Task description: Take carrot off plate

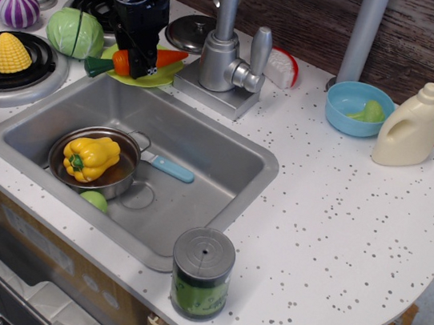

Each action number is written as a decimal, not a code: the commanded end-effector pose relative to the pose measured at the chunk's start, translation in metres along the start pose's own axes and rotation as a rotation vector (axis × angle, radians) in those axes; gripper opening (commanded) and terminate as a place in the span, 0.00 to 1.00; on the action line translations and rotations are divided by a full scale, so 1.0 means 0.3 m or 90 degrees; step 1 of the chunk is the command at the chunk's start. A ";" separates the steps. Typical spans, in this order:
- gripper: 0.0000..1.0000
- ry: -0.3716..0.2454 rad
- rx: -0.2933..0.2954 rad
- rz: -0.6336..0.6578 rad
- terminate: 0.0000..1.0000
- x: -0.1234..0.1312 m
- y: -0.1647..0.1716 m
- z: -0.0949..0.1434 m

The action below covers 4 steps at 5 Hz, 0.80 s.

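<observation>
The orange carrot (171, 59) with its dark green stem cap lies across the lime plate (157, 79), at the back edge of the sink beside the faucet base. My black gripper (140, 67) has come down over the carrot's middle, with a finger on each side of it and closed on it. The carrot's tip points right towards the faucet and sits slightly raised. The stem end sticks out left past the plate's rim. Most of the plate is hidden under the gripper and carrot.
A green cabbage (75, 32) sits just left of the plate and the faucet (221, 50) just right. The sink (200, 168) in front holds a pot with a yellow pepper (91, 158). Corn (12, 53), blue bowl (358, 108), bottle (409, 126) and can (201, 272) stand around.
</observation>
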State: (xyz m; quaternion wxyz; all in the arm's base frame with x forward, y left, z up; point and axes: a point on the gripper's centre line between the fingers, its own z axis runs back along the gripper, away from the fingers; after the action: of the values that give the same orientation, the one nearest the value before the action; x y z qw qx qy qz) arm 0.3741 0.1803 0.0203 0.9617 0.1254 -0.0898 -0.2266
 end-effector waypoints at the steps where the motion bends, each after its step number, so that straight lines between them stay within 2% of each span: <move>1: 0.00 0.020 0.053 0.054 0.00 0.016 -0.012 0.193; 2: 0.00 0.034 0.084 0.103 0.00 -0.026 -0.094 0.262; 3: 0.00 0.047 0.078 0.141 0.00 -0.039 -0.188 0.309; 4: 0.00 0.046 0.090 0.146 0.00 -0.029 -0.235 0.329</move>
State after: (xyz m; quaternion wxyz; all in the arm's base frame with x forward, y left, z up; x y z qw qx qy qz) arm 0.3137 0.0976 0.0701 0.9761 0.1713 -0.0667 -0.1161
